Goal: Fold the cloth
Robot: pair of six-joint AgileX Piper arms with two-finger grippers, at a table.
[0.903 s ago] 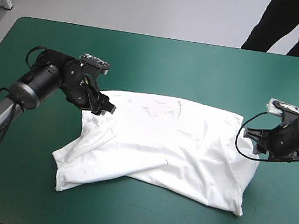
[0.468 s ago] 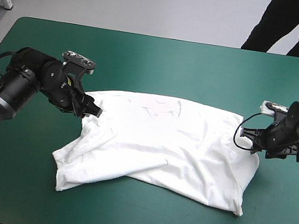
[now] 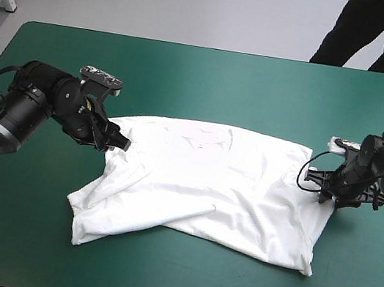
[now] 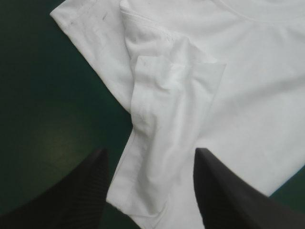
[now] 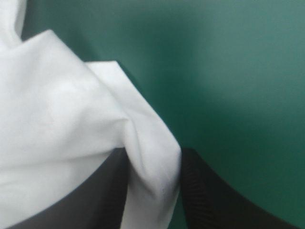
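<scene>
1 T-shirt (image 3: 222, 186) spread out, left end effector (image 4: 151, 151) open over sleeve, right end effector (image 5: 153, 152) closing on edge

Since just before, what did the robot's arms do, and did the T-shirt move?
The left gripper backed slightly toward the table's left edge, open over the T-shirt's sleeve. The right gripper hardly shifted while its arm swung round; it is closing on the other sleeve's edge. The T-shirt lies spread as before.

We are seeing the T-shirt (image 5: 57, 119) cut off at both wrist views' edges; its fold is covering the inner finger faces of the right gripper (image 5: 152, 155).
</scene>
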